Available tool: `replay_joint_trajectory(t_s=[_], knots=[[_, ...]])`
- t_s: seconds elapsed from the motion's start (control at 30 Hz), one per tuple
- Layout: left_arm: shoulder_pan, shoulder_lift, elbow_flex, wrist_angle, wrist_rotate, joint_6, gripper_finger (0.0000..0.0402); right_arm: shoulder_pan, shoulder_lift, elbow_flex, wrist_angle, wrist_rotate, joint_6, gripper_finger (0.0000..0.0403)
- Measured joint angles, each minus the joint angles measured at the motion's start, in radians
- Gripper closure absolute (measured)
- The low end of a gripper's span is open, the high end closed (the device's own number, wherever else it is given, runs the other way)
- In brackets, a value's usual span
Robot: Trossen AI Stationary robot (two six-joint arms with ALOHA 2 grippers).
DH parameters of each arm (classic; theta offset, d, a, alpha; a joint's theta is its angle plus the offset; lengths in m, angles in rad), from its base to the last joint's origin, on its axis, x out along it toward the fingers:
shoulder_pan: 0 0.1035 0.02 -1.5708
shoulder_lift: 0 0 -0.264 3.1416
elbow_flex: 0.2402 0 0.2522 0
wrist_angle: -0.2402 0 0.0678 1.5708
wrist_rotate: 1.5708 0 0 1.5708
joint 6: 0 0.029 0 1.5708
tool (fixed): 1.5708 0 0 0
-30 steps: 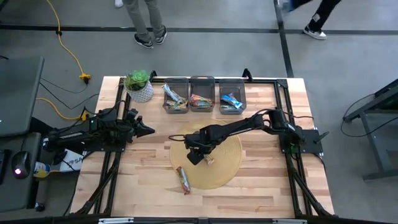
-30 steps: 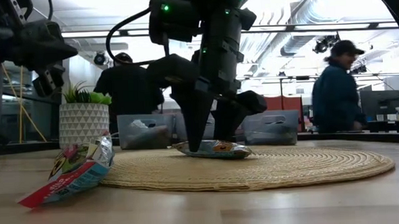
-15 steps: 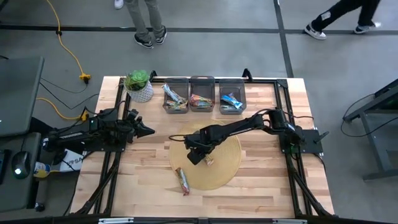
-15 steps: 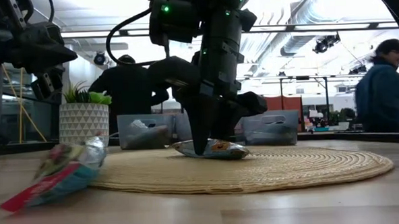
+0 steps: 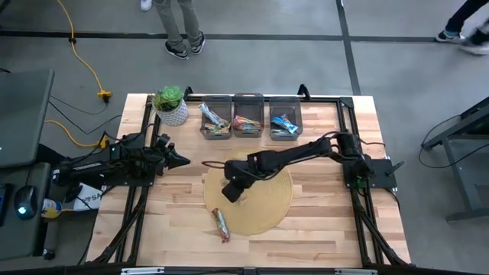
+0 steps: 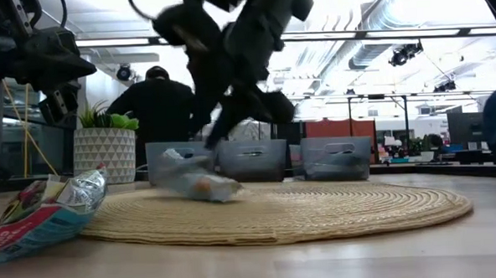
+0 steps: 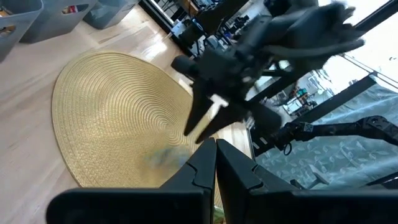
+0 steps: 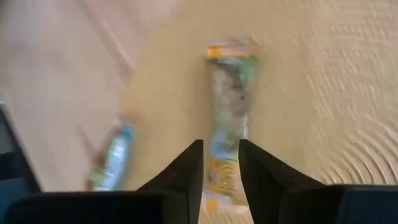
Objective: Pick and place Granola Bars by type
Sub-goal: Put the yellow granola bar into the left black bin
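A multicoloured granola bar (image 8: 229, 106) lies lengthwise between my right gripper's (image 8: 221, 143) fingers, low over the round woven mat (image 5: 263, 210). That gripper (image 5: 231, 191) is over the mat's left part and tilted in the low view; the bar (image 6: 195, 185) shows blurred beneath it. A second bar (image 5: 221, 224) rests on the mat's near-left rim (image 6: 42, 215). More bars lie in three grey bins (image 5: 248, 116) at the far edge. My left gripper (image 5: 183, 160) waits shut, above the table left of the mat. My right gripper pinches the multicoloured bar by its near end (image 8: 219, 177) between its two fingers, coming slanting from above with the fingers along the bar's length. The bar's far end (image 8: 233, 50) points away, low over the mat; whether it is lifted clear I cannot tell.
A potted plant (image 5: 171, 107) stands at the far left corner beside the bins. Bare wood lies right of and in front of the mat. People stand and walk beyond the table's far edge (image 6: 159, 109).
My right gripper shut on the bar lying on the mat, then rose, tipped and moved toward the table's left, carrying the bar along. The mat slid a little to the left, and the second bar on its rim shifted with it.
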Motion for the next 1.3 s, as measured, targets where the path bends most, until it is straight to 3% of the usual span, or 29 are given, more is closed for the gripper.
replay_joint_trajectory(t_s=[0.2,0.57,0.83,1.0,1.3], knots=[[0.000,0.000,0.000,0.000,0.000,0.000,0.0392,0.000,-0.037,0.001,0.139,0.012,-0.047,0.0319],[0.000,0.000,0.000,0.000,-0.004,0.000,0.0392,0.000,-0.032,0.001,0.064,0.013,-0.140,0.0319],[0.000,0.000,0.000,0.000,-0.005,0.000,0.0392,-0.001,-0.032,0.013,0.103,-0.035,-0.264,0.0245],[0.000,0.000,0.000,0.000,-0.006,0.000,0.0392,-0.012,-0.031,0.079,0.093,-0.032,-0.296,0.0212],[0.000,0.000,0.000,0.000,-0.008,-0.008,0.0392,-0.025,-0.032,0.324,-0.003,0.113,-0.479,0.0222]])
